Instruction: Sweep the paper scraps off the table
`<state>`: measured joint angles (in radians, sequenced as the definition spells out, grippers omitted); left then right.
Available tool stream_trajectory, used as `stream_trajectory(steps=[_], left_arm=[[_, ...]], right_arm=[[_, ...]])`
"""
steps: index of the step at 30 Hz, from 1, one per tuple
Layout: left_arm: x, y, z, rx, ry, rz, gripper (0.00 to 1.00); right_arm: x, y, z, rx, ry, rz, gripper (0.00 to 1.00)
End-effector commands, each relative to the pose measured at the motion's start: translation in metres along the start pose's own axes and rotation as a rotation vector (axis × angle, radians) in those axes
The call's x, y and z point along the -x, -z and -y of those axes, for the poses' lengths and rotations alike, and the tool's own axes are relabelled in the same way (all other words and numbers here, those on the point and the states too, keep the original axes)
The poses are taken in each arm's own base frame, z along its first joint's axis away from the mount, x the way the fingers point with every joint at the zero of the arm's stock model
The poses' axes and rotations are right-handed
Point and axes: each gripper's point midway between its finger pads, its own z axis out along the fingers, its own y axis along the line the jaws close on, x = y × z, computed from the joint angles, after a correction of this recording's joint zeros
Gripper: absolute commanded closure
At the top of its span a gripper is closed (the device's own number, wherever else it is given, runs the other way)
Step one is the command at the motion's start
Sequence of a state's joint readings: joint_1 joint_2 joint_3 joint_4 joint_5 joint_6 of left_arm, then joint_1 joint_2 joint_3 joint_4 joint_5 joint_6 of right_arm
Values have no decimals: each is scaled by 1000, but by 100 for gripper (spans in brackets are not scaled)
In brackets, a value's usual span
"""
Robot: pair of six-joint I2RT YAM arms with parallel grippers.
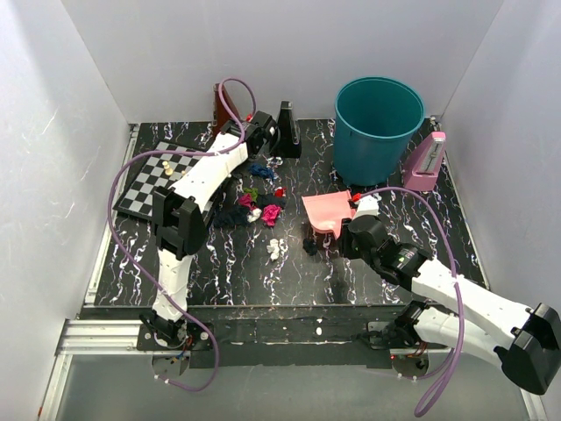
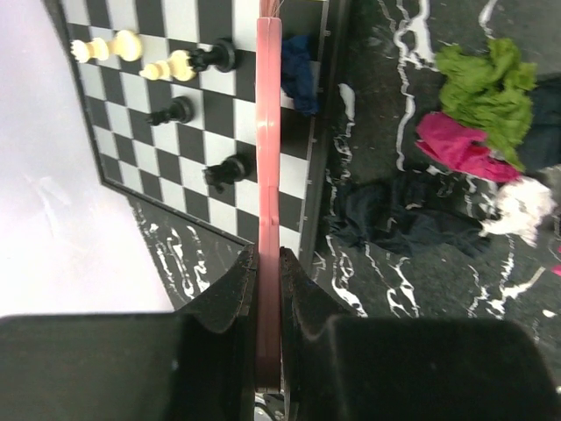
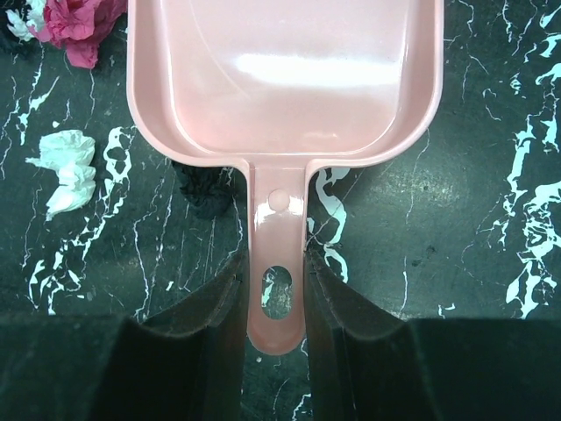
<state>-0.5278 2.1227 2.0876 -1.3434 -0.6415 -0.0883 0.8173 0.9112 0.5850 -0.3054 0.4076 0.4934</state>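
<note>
My left gripper [image 2: 268, 263] is shut on the pink brush handle [image 2: 268, 158], far back on the table [image 1: 263, 281] next to the chessboard [image 2: 140, 105]. Paper scraps lie to its right: green [image 2: 486, 83], magenta [image 2: 460, 145], white [image 2: 524, 206] and dark blue [image 2: 412, 224]. From above they form a cluster [image 1: 254, 203] mid-table, with a white wad [image 1: 276, 249] nearer the front. My right gripper [image 3: 275, 272] is shut on the handle of the pink dustpan [image 3: 280, 88], which is held tilted above the table, empty, right of the cluster. Magenta [image 3: 79, 22], white [image 3: 68, 167] and dark [image 3: 206, 189] wads sit by its left side.
A teal bucket [image 1: 378, 127] stands at the back right, with a pink box-like object [image 1: 425, 162] beside it. A black metronome-like object [image 1: 287, 130] and a brown item [image 1: 221, 107] stand at the back. Chess pieces [image 2: 180, 63] are on the board. White walls enclose three sides.
</note>
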Motion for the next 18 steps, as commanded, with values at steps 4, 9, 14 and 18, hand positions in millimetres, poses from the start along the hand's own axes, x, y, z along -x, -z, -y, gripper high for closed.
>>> stream_trajectory(steps=[4, 9, 14, 18], left_arm=[[-38, 33, 49, -350, -77, -119, 100], [-31, 66, 52, -451, -48, -49, 100], [-23, 91, 15, -368, 14, 51, 100], [-25, 93, -10, -261, 34, 77, 100]], right_arm=[[12, 0, -8, 35, -27, 37, 93], [13, 0, -11, 42, -33, 36, 93], [11, -1, -11, 44, -36, 27, 93], [11, -2, -14, 54, -42, 25, 93]])
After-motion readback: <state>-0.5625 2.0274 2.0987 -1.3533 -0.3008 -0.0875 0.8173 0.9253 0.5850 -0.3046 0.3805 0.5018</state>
